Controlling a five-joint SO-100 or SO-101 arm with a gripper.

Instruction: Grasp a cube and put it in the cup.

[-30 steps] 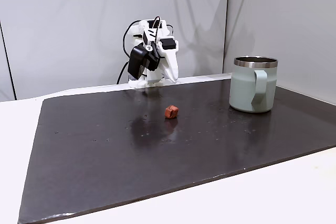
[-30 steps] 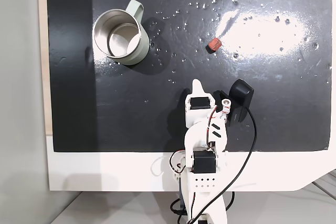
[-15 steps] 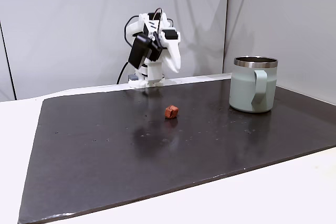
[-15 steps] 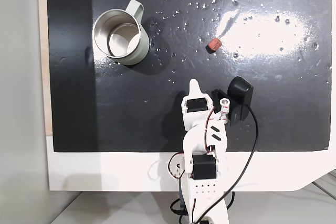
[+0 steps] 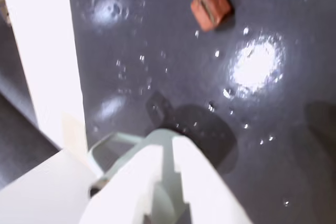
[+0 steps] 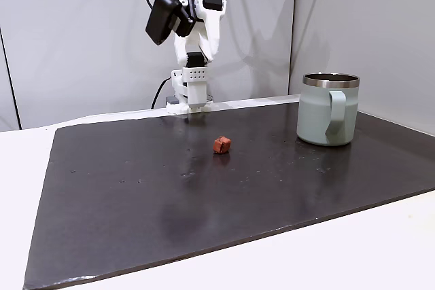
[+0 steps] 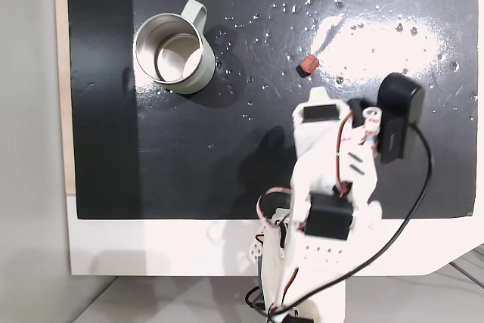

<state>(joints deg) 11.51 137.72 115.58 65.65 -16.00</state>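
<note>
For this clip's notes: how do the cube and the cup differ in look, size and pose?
The cube is tiny and reddish-brown; the cup is far larger and pale mint-green with a steel rim. The cube is a solid block with no opening; the cup stands upright, mouth open, handle at its side. Both rest on the dark mat, well apart and untouched by the gripper.

One fixed view sits low at the counter's [image 6: 204, 202] front edge, facing the arm [image 6: 192, 32] and back wall. Another looks straight down from above the arm's base. The wrist view hangs close over the dark surface; all share the cube [image 5: 211, 7].
</note>
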